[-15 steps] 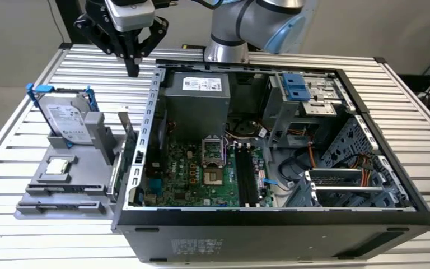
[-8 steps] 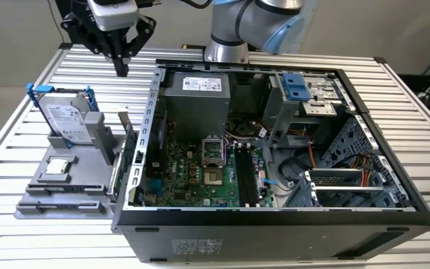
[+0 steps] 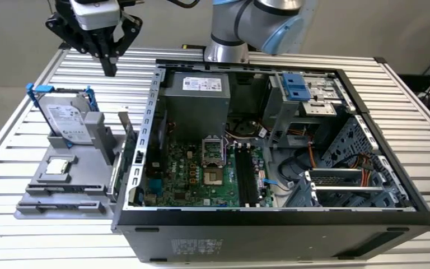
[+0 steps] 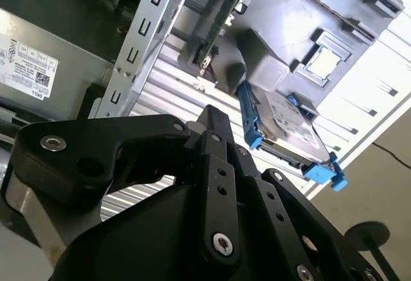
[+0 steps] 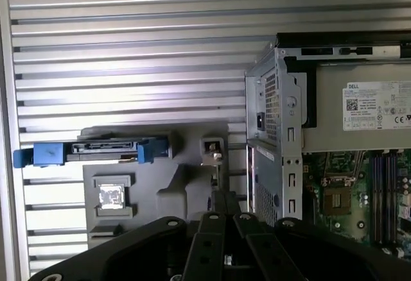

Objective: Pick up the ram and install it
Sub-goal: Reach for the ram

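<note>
- Here's the black two-fingered gripper (image 3: 110, 66) hanging high over the slatted metal table (image 3: 28, 246), outside the open black desktop computer case (image 3: 275, 227), off the case's power-supply corner.
- Jaws look pressed together at the tips with nothing between them: empty-handed.
- The ram (image 4: 221, 27), a long, thin dark strip, stands on its long edge in the low holders at the tray's front end.
- It sits in a slot of the grey moulded parts tray (image 3: 51, 196) that lies alongside the case.
- The key relation: the ram lies below the jaws, off to the left of their tips in the first wrist view. Its long axis runs square to the case's side wall.
- As far as I can judge, that line is square to the long black memory slots (image 3: 246, 174) inside the case, so the stick must be turned to line up with where it belongs.
- Tray contents, working away from the case:
  - an expansion card nearest the wall
  - a silver-labelled hard drive with blue clips (image 3: 65, 120) standing on edge farther out
  - a small square silver chip (image 3: 58, 166) lying flat in its own recess
- Inside the case is the green motherboard (image 3: 188, 176). Its memory slots appear unfilled, so the ram is not yet picked or installed.
</note>
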Tool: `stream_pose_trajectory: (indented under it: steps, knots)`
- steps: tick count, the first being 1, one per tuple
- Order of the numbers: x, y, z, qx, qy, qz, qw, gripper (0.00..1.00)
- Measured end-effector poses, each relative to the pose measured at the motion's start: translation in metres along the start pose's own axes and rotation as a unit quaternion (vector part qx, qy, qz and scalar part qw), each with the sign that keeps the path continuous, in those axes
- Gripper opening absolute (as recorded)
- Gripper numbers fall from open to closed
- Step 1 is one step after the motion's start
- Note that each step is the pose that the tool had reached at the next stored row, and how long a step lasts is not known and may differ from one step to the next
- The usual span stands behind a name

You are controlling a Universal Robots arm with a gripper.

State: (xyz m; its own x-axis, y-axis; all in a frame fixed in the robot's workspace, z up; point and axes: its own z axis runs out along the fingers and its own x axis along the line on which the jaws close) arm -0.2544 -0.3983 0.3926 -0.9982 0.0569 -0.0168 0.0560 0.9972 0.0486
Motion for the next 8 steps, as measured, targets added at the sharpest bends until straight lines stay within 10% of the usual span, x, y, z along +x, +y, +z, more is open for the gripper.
stream_pose_trajectory:
  steps: [8]
  knots:
    - [0.0179, -0.0008, -0.0003, -0.0001, 0.0003, -0.006, 0.99998, 0.00]
